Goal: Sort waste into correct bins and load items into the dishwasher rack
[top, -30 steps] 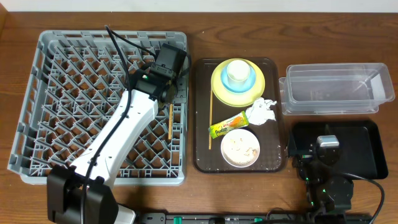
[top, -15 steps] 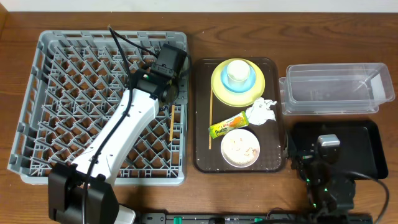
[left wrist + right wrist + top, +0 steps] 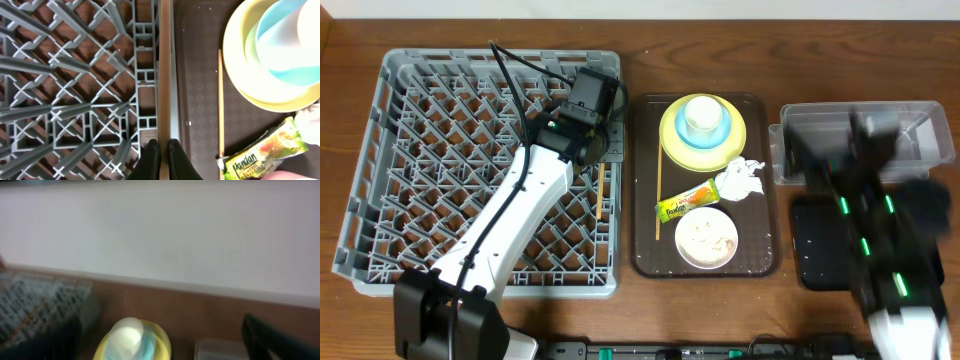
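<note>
My left gripper (image 3: 164,155) is shut on a thin wooden chopstick (image 3: 164,75) that runs along the right edge of the grey dishwasher rack (image 3: 420,150). A second chopstick (image 3: 658,195) lies on the brown tray. The yellow plate (image 3: 670,140) carries the light blue bowl (image 3: 705,137) and the pale cup (image 3: 701,115). Near them are the white tissue (image 3: 742,178), the yellow-green wrapper (image 3: 688,200) and the white bowl (image 3: 706,238) with rice scraps. My right gripper (image 3: 165,340) is blurred, wide open and holds nothing. It hangs above the clear tub (image 3: 820,150) and black tray (image 3: 815,250).
The dark brown serving tray (image 3: 645,250) sits between the rack and the two bins. My left arm lies diagonally across the rack. My right arm stretches over the black tray from the front edge. A pale wall stands beyond the table's far side.
My right arm has swung up from the table's front edge to above the black tray and clear tub, and is still blurred. My left gripper has shifted slightly right with the chopstick.
</note>
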{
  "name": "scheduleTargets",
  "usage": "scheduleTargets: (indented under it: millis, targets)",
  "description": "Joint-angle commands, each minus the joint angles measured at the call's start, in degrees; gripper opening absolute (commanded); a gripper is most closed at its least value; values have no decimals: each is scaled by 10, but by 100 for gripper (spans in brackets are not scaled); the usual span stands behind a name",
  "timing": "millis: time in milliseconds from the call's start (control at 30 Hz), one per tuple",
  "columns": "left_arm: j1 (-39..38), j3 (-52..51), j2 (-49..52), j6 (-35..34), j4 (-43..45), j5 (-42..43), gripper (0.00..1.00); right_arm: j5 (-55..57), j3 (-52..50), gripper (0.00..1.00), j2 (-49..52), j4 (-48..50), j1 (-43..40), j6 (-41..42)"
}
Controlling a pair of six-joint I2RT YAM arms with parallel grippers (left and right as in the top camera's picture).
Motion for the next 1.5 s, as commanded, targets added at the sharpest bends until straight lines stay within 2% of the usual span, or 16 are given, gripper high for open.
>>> scheduleTargets:
  millis: [0,100,200,300,433,467,533,567,600,633,700,1033,1133,1333,1467]
  targets:
    - [4,-1,-11,8,4,-1,6,-15,23,99,210,122,4,-44]
    - [4,-1,-11,8,7,-1,6,-42,143,99,408,116,4,-37]
    - [4,-1,-11,8,6,-1,6,-126,259,99,521,98,2,3]
    - [4,-1,-11,8,9,-2,7,-125,318,99,554,102,3,31]
    - [4,-1,-10,8,20,-2,9,-105,327,99,554,123,3,31]
    - [4,-1,-10,8,22,-2,9,-104,327,95,554,121,3,30]
    - [4,-1,-10,8,26,-2,10,-104,326,68,555,109,3,26]
    - [4,-1,-10,8,28,-2,13,-99,326,37,555,98,1,24]
    - [4,-1,-10,8,28,-2,16,-89,326,21,555,87,-1,24]
    - [4,-1,-10,8,28,-2,24,-78,326,11,555,74,-5,24]
    - [4,-1,-10,8,27,-3,44,-70,326,10,555,57,-10,24]
    - [4,-1,2,8,31,-21,47,-68,326,8,554,-2,-8,7]
    - [8,3,-13,7,32,-21,47,-68,326,4,545,-26,-3,8]
    - [47,9,-101,-17,7,-21,47,-68,326,7,455,-188,47,10]
    - [87,9,-151,-17,-19,-34,52,-66,326,5,384,-318,129,67]
